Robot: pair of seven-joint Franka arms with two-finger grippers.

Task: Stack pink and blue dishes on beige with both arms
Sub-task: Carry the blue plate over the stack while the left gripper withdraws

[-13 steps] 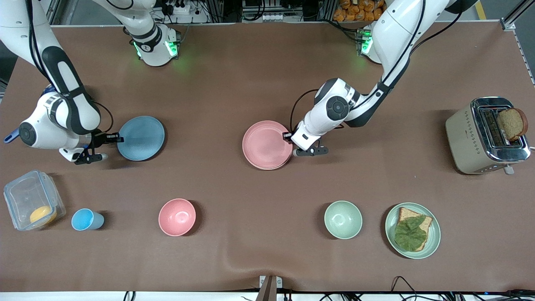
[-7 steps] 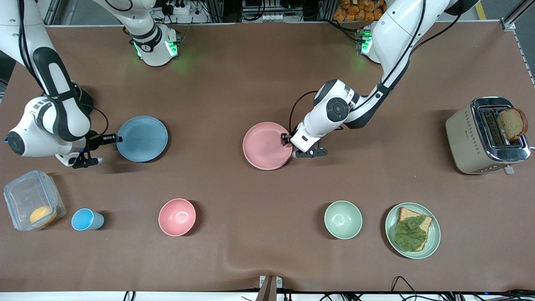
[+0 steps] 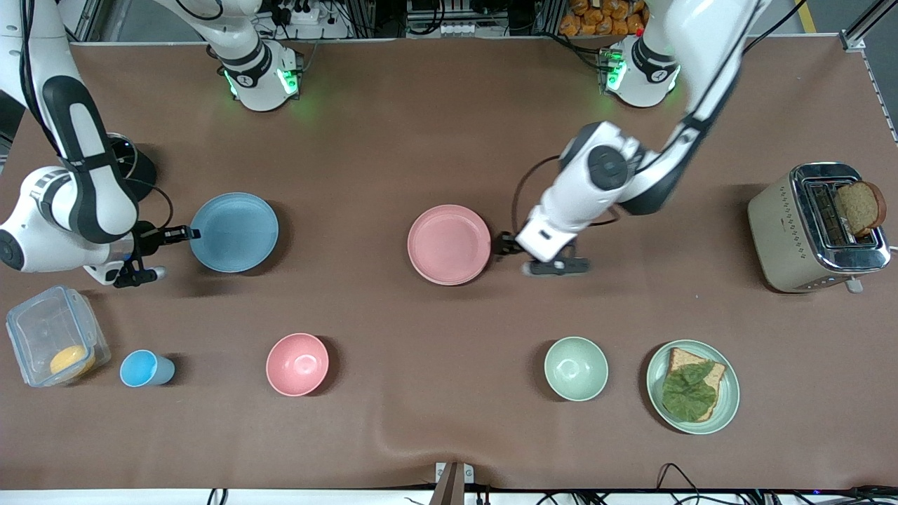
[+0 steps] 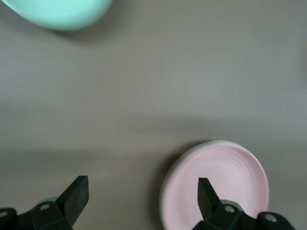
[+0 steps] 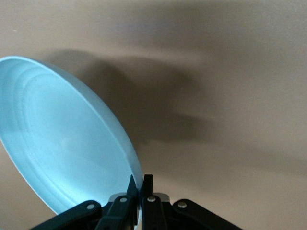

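Observation:
The pink plate (image 3: 449, 244) lies flat on the table's middle. In the left wrist view the pink plate (image 4: 216, 187) has a thin pale edge (image 4: 164, 196) under its rim; the beige plate is otherwise hidden. My left gripper (image 3: 505, 245) hangs open beside the pink plate toward the left arm's end, apart from it and holding nothing. The same left gripper (image 4: 141, 184) shows its jaws spread wide. My right gripper (image 3: 184, 233) is shut on the rim of the blue plate (image 3: 235, 231), which is tilted above the table at the right arm's end. In the right wrist view, the right gripper (image 5: 140, 181) pinches the blue plate (image 5: 62, 139).
Nearer the front camera stand a clear box (image 3: 52, 344) with something orange, a small blue cup (image 3: 144, 368), a pink bowl (image 3: 297, 364), a green bowl (image 3: 576, 368) and a green plate (image 3: 729, 393) with bread and a leaf. A toaster (image 3: 814, 228) stands at the left arm's end.
My left gripper has let go of the pink plate's rim and drawn back toward the left arm's end. The right gripper still holds the blue plate, which has barely shifted.

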